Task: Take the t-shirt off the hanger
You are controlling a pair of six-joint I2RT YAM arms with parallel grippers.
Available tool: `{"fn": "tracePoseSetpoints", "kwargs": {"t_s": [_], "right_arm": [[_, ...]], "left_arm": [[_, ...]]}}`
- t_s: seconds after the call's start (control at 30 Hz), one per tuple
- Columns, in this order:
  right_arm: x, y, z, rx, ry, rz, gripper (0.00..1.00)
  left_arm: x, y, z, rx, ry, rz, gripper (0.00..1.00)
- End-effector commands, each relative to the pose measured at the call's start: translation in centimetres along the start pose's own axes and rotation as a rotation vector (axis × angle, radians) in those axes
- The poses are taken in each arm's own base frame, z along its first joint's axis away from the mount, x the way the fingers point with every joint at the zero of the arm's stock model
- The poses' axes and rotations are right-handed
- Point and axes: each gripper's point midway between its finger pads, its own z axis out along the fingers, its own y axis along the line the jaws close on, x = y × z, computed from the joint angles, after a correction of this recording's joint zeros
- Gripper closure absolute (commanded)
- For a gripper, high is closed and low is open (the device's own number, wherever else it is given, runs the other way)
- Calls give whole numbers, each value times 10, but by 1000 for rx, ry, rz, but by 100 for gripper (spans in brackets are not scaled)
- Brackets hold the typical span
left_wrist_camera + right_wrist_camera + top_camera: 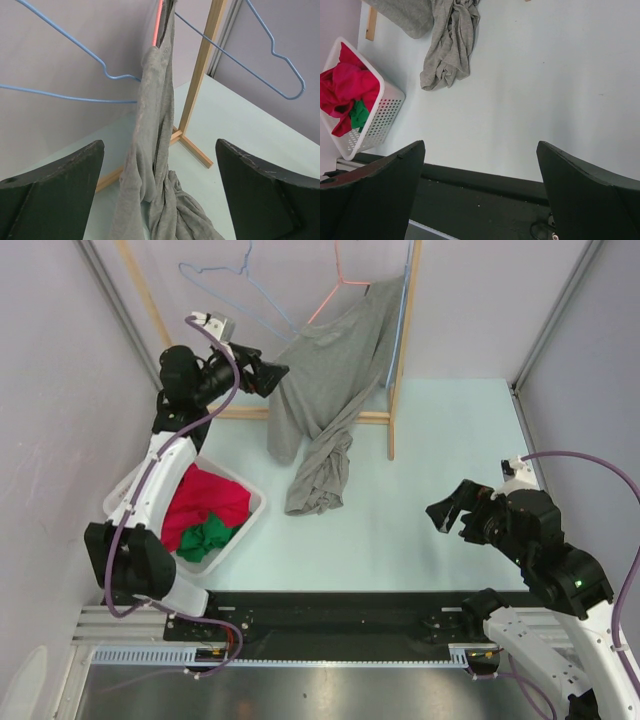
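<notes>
A grey t-shirt (335, 370) hangs from a pink hanger (340, 285) on the wooden rack, and its lower end lies bunched on the table. The left wrist view shows the t-shirt (155, 125) draped straight down from the pink hanger (158, 22). My left gripper (278, 375) is raised just left of the hanging cloth. It is open, with the cloth ahead between the fingers of the left gripper (160, 142) and not touched. My right gripper (448, 508) is open and empty, low on the right, away from the shirt. The right gripper (480, 145) looks over the table, with the bunched t-shirt (447, 45) far off.
A blue hanger hangs left of the shirt, and another blue hanger (280, 65) hangs to the right. A wooden rack post (400, 350) stands beside the shirt. A white basket (250, 505) holding red and green clothes (205, 505) sits at the left. A black rail (330, 610) runs along the near edge.
</notes>
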Motion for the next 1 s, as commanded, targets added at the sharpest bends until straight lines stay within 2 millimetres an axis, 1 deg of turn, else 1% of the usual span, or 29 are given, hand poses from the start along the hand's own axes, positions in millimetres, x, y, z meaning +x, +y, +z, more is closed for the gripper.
{"fn": "tracePoseSetpoints", "kwargs": {"t_s": [0.0, 0.03, 0.07, 0.1, 0.13, 0.2, 0.23, 0.27, 0.3, 0.33, 0.37, 0.4, 0.43, 0.47, 0.5, 0.53, 0.57, 0.6, 0.63, 0.67, 0.7, 0.73, 0.77, 0.8, 0.83, 0.87, 0.9, 0.97], "right_arm": [[-11, 5, -7, -14, -33, -9, 1], [-11, 5, -7, -14, -35, -10, 1], [-12, 5, -7, -14, -35, -10, 1], [-12, 6, -7, -16, -35, -10, 1], [-11, 6, -7, -17, -32, -9, 1], [-13, 8, -9, -22, -35, -7, 1], [-13, 8, -9, -23, -34, -8, 1], [-13, 8, -10, -24, -35, -7, 1], [-13, 8, -10, -22, -36, -7, 1], [-13, 7, -11, -20, -38, -6, 1], [-13, 6, -11, -15, -39, -7, 1], [-12, 6, -11, -16, -37, -7, 1], [-13, 6, -12, -17, -42, -6, 0], [-12, 6, -12, -17, -37, -4, 1], [-13, 6, -12, -20, -40, -3, 0], [-12, 7, -12, -23, -37, -4, 1], [-12, 6, -12, -19, -37, -4, 1], [-13, 7, -13, -22, -40, -3, 1], [-13, 7, -15, -23, -40, -4, 1], [-12, 7, -15, -23, -40, -5, 1], [-13, 6, -16, -20, -43, -2, 1], [-13, 6, -17, -20, -43, -3, 1], [-15, 7, -20, -22, -48, -5, 1], [-15, 6, -21, -20, -51, -4, 1], [-16, 6, -23, -21, -55, -6, 1], [-17, 5, -25, -18, -58, -5, 1], [-17, 5, -26, -17, -61, -6, 1], [-18, 4, -28, -12, -69, -9, 0]], "left_arm": [[-26, -16, 16, 91, -50, 98, 8], [-23, -14, 19, 85, -42, 100, 9], [-16, -13, 22, 78, -20, 109, 12], [-10, -12, 30, 81, -5, 110, 13], [-8, -11, 33, 77, 3, 120, 16], [-4, -11, 40, 72, 21, 119, 19], [3, -6, 46, 55, 38, 112, 20], [6, -6, 49, 57, 51, 114, 24], [6, -11, 53, 68, 56, 116, 27], [11, -12, 57, 70, 70, 110, 30], [9, -16, 60, 79, 65, 122, 40], [12, -26, 64, 94, 84, 135, 44], [14, -26, 65, 72, 99, 139, 48], [16, -30, 67, 73, 104, 143, 54], [17, -40, 70, 90, 106, 150, 56], [17, -44, 71, 94, 105, 160, 59], [18, -44, 73, 84, 109, 163, 67], [15, -53, 77, 92, 104, 171, 71], [16, -55, 80, 90, 109, 178, 76], [25, -56, 84, 83, 139, 171, 81], [18, -65, 89, 96, 132, 180, 82], [19, -66, 92, 94, 144, 189, 82], [24, -67, 93, 86, 171, 184, 83], [23, -67, 100, 67, 175, 191, 84], [24, -67, 102, 54, 185, 187, 86], [31, -66, 103, 38, 219, 175, 93], [29, -66, 108, 19, 220, 172, 94], [30, -66, 111, 5, 237, 149, 97]]}}
